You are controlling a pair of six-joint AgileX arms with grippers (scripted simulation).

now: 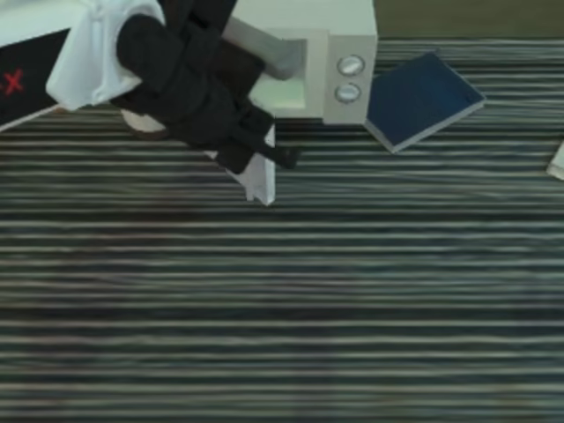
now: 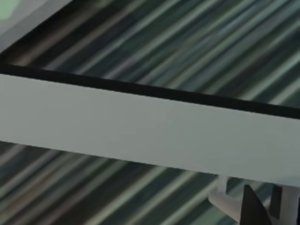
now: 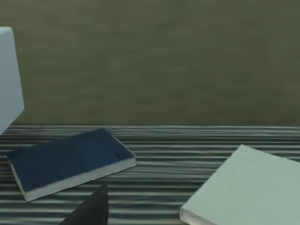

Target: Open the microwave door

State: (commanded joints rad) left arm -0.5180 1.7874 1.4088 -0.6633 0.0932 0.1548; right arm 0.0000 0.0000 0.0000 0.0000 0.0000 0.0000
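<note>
The white microwave (image 1: 339, 35) stands at the table's back, its two silver knobs (image 1: 350, 77) facing the table's front on the right panel. The microwave door (image 1: 263, 176) is swung out on its left hinge, edge-on toward the table's front, and the grey cavity (image 1: 286, 66) is exposed. My left gripper (image 1: 284, 157) reaches down over the door and is shut on the handle (image 2: 225, 197) at the door's free edge. In the left wrist view the door's edge (image 2: 150, 126) is a broad white band. Only a dark tip of my right gripper (image 3: 93, 211) shows, parked off to the right.
A dark blue book (image 1: 423, 99) lies right of the microwave, also seen as the blue book (image 3: 70, 159) from the right wrist. A white book (image 3: 248, 187) lies at the right edge (image 1: 557, 163). A round light object (image 1: 145, 130) hides under my left arm.
</note>
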